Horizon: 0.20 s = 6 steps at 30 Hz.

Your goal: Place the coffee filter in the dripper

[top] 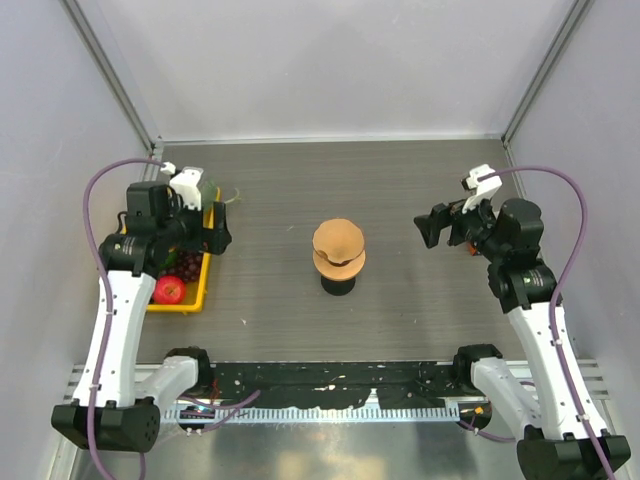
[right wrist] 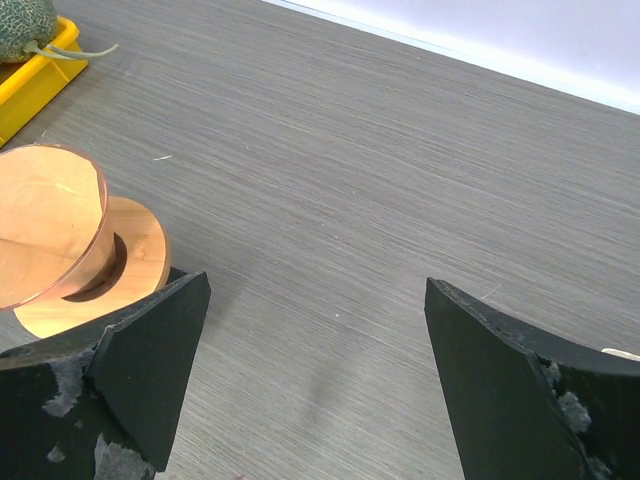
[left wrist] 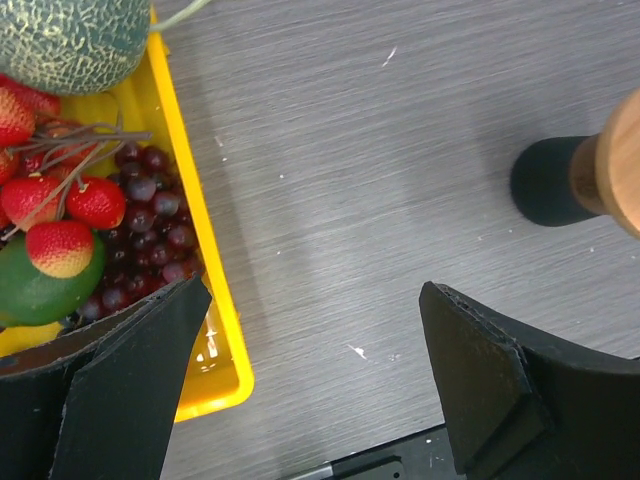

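Note:
The orange-brown dripper stands on a small black cup at the table's centre. The tan coffee filter fills its mouth. In the right wrist view the filter lies inside the glossy cone, above the dripper's flat round base. My right gripper hangs open to the right of the dripper, holding nothing. My left gripper is open and empty at the left, over the tray's edge. The dripper's edge and the cup show at the right of the left wrist view.
A yellow tray at the left holds a melon, strawberries, grapes, a green fruit and a red apple. Grey walls enclose the table. A black rail runs along the near edge.

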Motion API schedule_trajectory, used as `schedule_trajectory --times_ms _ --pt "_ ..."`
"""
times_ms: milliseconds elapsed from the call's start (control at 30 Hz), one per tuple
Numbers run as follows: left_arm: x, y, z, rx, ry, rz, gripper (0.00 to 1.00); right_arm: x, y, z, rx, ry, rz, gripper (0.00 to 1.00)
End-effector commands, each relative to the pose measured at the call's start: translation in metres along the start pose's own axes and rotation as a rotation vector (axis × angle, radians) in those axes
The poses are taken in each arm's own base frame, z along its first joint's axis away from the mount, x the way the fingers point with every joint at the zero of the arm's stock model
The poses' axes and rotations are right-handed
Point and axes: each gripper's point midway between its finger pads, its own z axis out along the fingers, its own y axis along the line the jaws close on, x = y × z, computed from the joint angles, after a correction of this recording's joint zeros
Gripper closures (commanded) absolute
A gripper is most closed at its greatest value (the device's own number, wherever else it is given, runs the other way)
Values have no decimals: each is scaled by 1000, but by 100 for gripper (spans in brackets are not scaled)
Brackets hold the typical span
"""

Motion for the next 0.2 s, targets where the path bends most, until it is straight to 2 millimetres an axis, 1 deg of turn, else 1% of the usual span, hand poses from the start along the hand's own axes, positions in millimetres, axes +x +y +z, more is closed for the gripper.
schedule_trajectory --times_ms 0,33,67,167 --pt "-15 13 -5 -80 -91 2 1 -16 -4 -3 21 -60 -44 4" --pt "-15 13 -6 -83 -97 0 1 -20 -3 -4 18 -70 -49 5" --pt "-16 13 -7 -87 -108 3 1 -20 -3 -4 18 -67 -47 4" --pt "-21 15 -13 -103 -151 11 1 -27 0 -7 6 -88 -61 5"
